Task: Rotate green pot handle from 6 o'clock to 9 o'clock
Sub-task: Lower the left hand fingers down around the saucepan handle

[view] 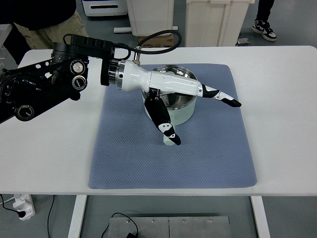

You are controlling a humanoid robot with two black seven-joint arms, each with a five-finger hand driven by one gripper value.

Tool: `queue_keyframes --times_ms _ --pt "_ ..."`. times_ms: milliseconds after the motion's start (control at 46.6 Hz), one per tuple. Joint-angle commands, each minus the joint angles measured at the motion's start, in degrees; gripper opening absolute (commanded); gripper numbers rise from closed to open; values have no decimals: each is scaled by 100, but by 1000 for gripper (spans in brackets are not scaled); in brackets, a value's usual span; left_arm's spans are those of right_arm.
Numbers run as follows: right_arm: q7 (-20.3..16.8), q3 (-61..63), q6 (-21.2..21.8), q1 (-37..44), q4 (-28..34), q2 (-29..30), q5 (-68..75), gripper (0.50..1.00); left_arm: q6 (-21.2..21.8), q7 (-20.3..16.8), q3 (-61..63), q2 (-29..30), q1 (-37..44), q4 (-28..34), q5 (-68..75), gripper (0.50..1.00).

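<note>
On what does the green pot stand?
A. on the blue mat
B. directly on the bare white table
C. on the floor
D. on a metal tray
A: the green pot stands on the blue mat, which lies on the white table, with the left hand over the pot.

Left hand point(171, 91) over pot point(181, 106) on mat point(218, 158), fingers point(224, 97) spread toward 3 o'clock, thumb point(166, 126) above handle point(171, 141) (handle at 6 o'clock).
</note>
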Motion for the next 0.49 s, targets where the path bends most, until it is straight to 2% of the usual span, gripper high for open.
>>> queue_keyframes --times_ms 0,472 --pt "0 0 0 6 0 0 0 1000 0 0 88 -116 -80 25 93 1000" --pt "0 0 0 -3 0 0 0 1000 0 -9 968 -512 -467 280 962 1000"
